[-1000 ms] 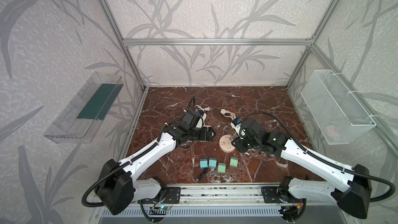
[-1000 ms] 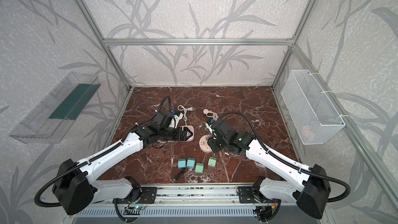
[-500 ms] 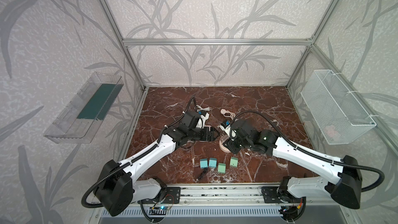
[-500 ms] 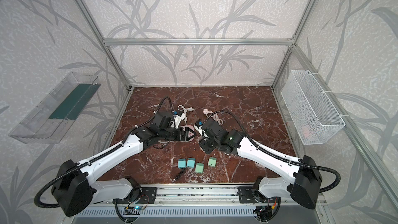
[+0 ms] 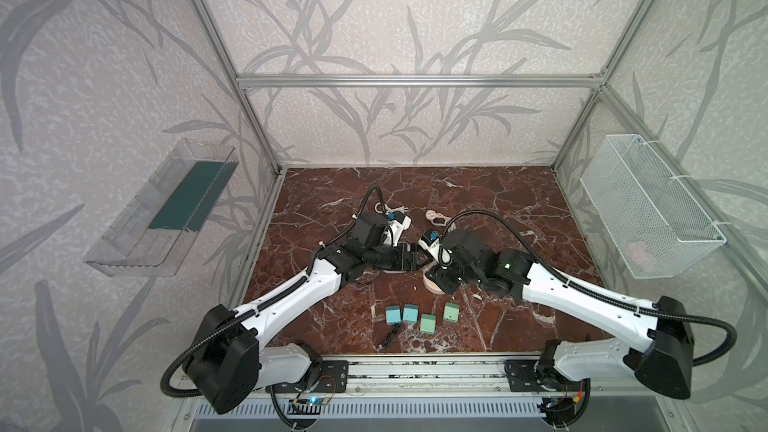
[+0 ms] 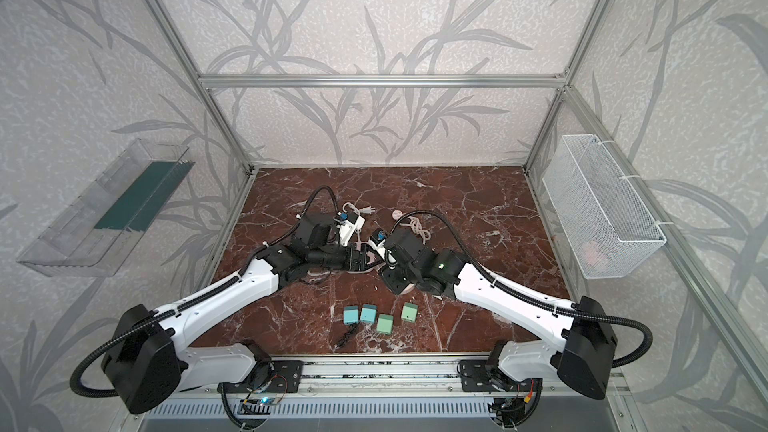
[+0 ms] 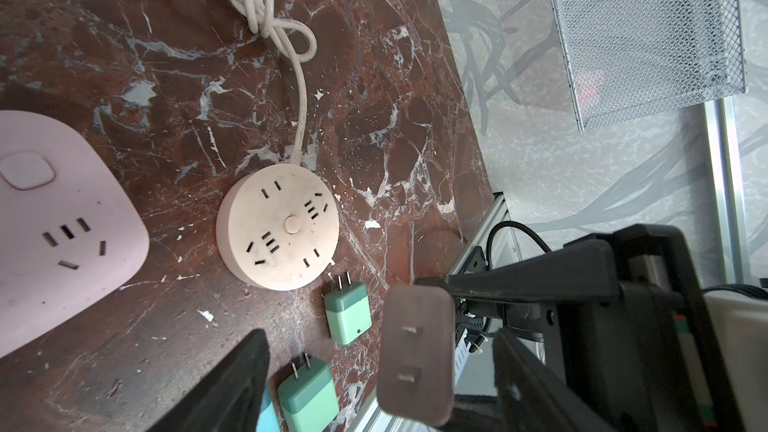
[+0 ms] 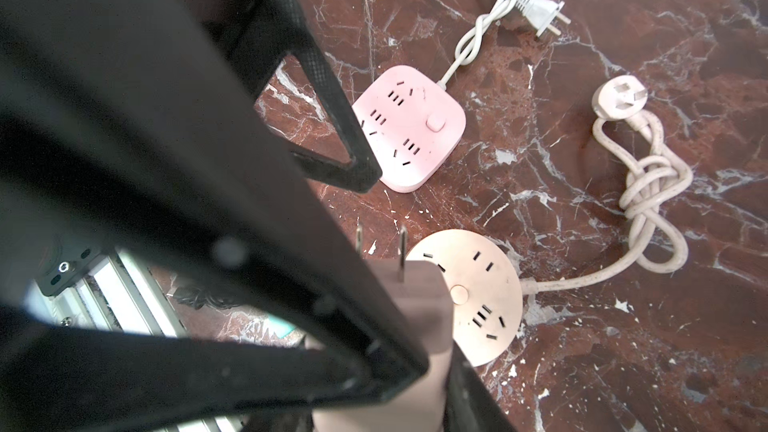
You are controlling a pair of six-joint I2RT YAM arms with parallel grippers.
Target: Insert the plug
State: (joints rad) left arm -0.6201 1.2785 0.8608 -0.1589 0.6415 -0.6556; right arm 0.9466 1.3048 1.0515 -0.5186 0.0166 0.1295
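the right gripper [image 7: 430, 344] is pinching a dull mauve plug [image 8: 419, 309] by its sides. its two flat prongs are bare and clear of every slot. the plug hangs above the marble table [image 5: 478, 209] at the rim of the round beige power strip [image 7: 277, 224]. in the right wrist view the prong tips sit over bare table, between that strip and the pink square power strip [image 8: 409, 126]. in both top views the gripper's dark body covers most of the round strip.

the left gripper [image 5: 415, 260] hovers over the pink strip with its fingers spread on either side of the mauve plug. both fingers show in the left wrist view.

a row of four small green and teal adapters [image 5: 428, 323] lies toward the front of the table, apart from both strips, with a small black cable [image 5: 390, 336] just in front of it. each strip's cord is knotted — the round one's ends in a three-pin cord end [image 8: 621, 97], the pink one's in a two-pin cord end [image 8: 540, 14] — and both ends lie loose on the marble.
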